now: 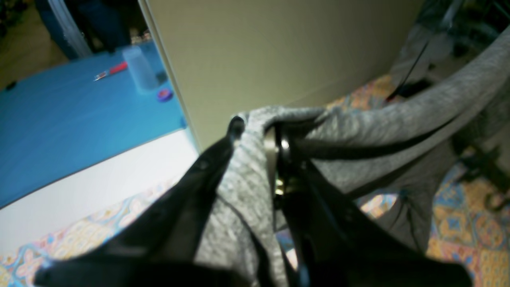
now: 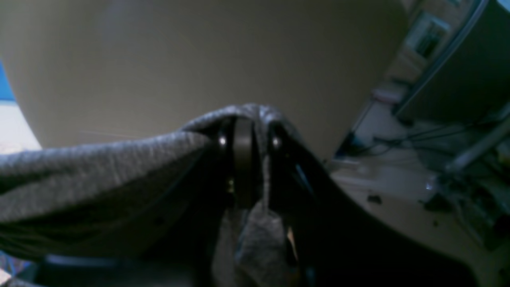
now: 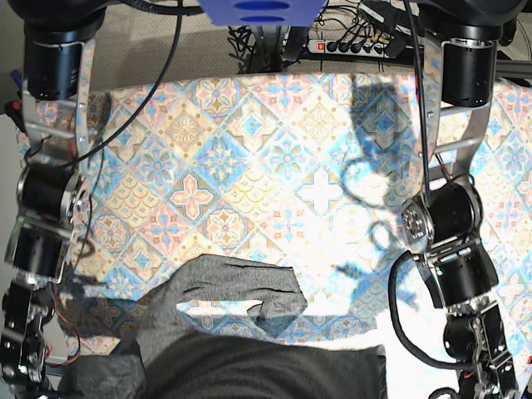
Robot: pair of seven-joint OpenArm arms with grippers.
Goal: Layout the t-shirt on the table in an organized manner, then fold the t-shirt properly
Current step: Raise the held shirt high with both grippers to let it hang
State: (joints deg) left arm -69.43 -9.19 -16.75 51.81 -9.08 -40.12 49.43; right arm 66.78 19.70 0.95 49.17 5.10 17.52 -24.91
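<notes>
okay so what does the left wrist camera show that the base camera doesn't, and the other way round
Only the left wrist view shows the left pincer shut on a bunched edge of the t-shirt, plus a blue surface with a clear cup beyond a beige panel. Only the base view shows both arms from above. Both show the grey shirt and the tile-print table.
</notes>
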